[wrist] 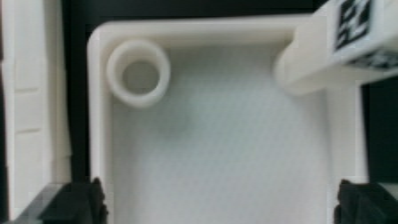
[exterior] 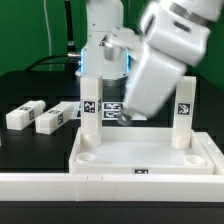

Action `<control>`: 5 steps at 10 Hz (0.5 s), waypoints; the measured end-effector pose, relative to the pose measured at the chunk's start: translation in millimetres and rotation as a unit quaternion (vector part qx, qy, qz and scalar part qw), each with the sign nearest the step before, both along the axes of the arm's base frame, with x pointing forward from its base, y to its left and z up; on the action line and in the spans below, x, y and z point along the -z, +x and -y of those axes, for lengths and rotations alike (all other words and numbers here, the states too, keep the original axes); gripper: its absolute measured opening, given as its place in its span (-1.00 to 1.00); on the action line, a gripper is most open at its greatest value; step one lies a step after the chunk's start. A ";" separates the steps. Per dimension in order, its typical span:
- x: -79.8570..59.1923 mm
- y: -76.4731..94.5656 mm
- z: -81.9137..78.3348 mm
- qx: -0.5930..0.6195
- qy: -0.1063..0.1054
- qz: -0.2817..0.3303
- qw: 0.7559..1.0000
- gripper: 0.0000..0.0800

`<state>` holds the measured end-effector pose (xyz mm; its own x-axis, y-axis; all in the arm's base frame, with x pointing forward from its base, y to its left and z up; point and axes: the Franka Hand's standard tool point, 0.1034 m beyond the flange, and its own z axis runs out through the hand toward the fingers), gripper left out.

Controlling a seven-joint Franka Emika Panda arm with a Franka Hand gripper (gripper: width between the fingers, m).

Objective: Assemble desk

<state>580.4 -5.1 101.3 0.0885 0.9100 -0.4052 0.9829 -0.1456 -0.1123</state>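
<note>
While the tool (wrist: 217, 204) overhangs the desk (wrist: 214, 130), its tips sit cropped.

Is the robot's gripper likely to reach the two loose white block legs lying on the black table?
Probably yes. The two loose white block legs lie on the black table, beside the white rimmed desk panel, nothing over them. The open gripper hovers above that panel; one upright leg stands between.

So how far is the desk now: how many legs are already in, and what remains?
Done: two upright legs stand at the far corners of the panel; how firmly they are seated cannot be told. In hand: nothing, as the gripper is open over the panel. Left: two loose legs lie on the table, and the near sockets look empty.
</note>
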 end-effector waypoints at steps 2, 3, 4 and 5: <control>-14.2 -17.4 24.9 0.010 0.005 -0.002 1.000 0.62; -26.2 -28.7 37.1 0.020 0.009 0.003 1.000 0.62; -40.8 -46.2 53.4 0.032 0.017 0.006 0.999 0.62; -50.1 -55.0 70.3 0.044 0.020 0.006 0.999 0.62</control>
